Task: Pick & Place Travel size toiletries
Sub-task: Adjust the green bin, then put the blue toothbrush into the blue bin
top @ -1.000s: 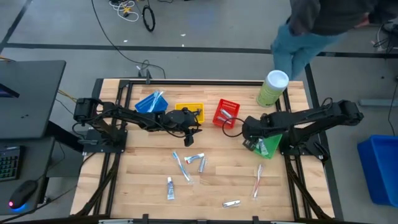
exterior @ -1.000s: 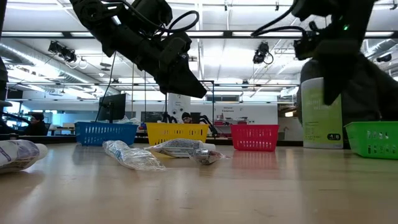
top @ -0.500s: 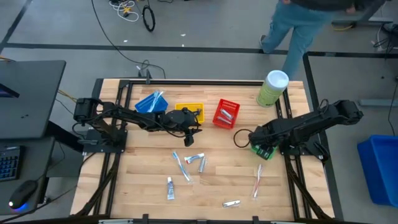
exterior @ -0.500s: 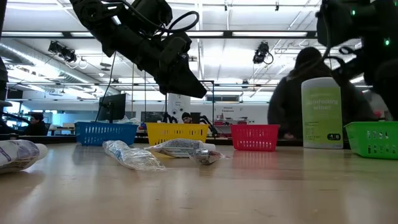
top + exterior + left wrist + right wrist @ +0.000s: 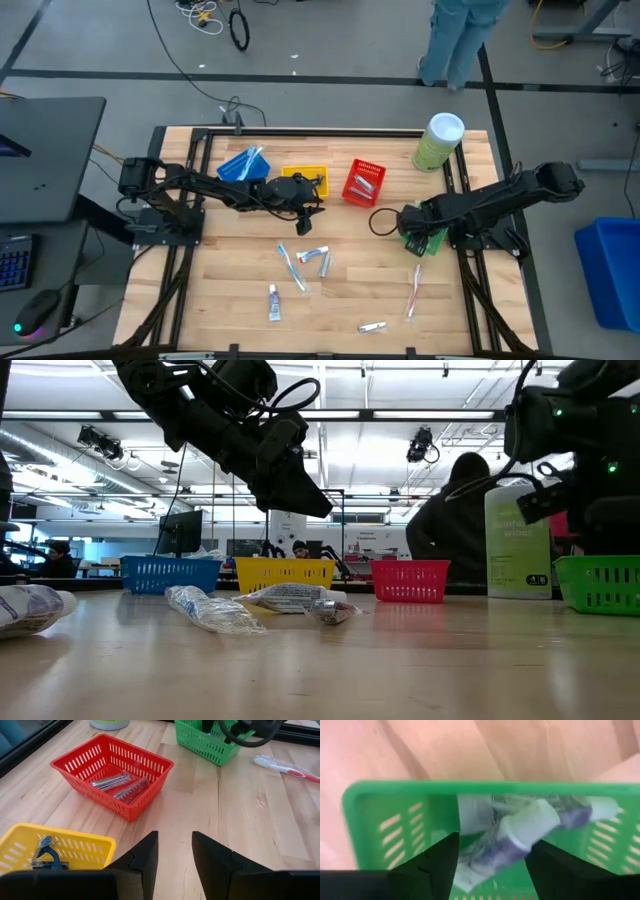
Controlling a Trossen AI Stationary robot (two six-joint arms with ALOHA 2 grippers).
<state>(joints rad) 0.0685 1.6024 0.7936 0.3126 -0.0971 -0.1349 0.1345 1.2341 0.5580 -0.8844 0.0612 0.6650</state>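
Observation:
Several travel toiletries lie flat on the wooden table: a wrapped toothbrush (image 5: 292, 265), tubes (image 5: 318, 256) (image 5: 272, 300) (image 5: 372, 326), and a red-marked toothbrush (image 5: 415, 290) (image 5: 285, 767). My left gripper (image 5: 310, 203) (image 5: 172, 857) hangs open above bare wood, just near of the yellow bin (image 5: 305, 178). My right gripper (image 5: 412, 228) (image 5: 492, 865) is open and points down over the green bin (image 5: 437, 238) (image 5: 420, 787). White tubes (image 5: 530, 827) lie inside that bin, below the fingers. Silver items (image 5: 117, 782) rest in the red bin (image 5: 362, 182).
A blue bin (image 5: 243, 165) stands left of the yellow one along the far side. A pale-green canister with a white lid (image 5: 438, 142) (image 5: 517, 540) stands at the far right corner. A person stands beyond the table's far edge. Bare wood lies between the scattered items.
My right gripper has moved from the gap between the red and green bins toward the table's right and near side, and now hangs over the green bin. The person behind the table has walked farther off. My left arm has kept still.

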